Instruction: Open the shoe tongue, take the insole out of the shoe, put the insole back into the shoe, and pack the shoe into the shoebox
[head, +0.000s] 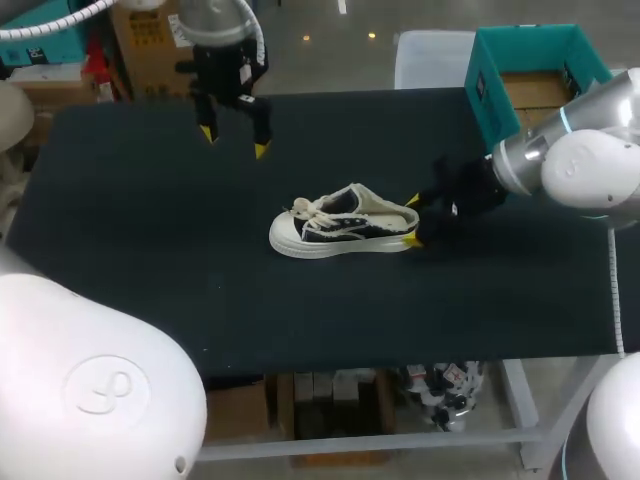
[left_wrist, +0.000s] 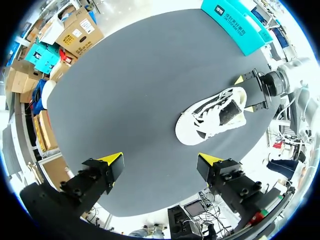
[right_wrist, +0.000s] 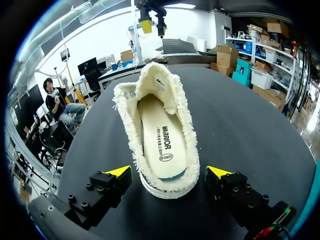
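Shoe (head: 345, 222) upright on surface (head: 150, 250), insole (right_wrist: 162, 145) inside. Right end effector (head: 413, 220) straddles heel, fingers apart, seemingly not touching. Left end effector (head: 235, 141) spread, empty, well apart.

Shoe (head: 345, 222): dark woven cloth, cream frayed fuzzy edging, smooth white rubber toe and sole with slight sheen. Insole (right_wrist: 160, 145): smooth, cream, matt. Worktop (head: 150, 250): dark, matt. Shoebox (head: 530, 70): teal, matt, card-like. My left gripper (head: 234, 141) and right gripper (right_wrist: 169, 172): matt black bodies, smooth yellow tips. My right arm (head: 590, 165): glossy white shell.
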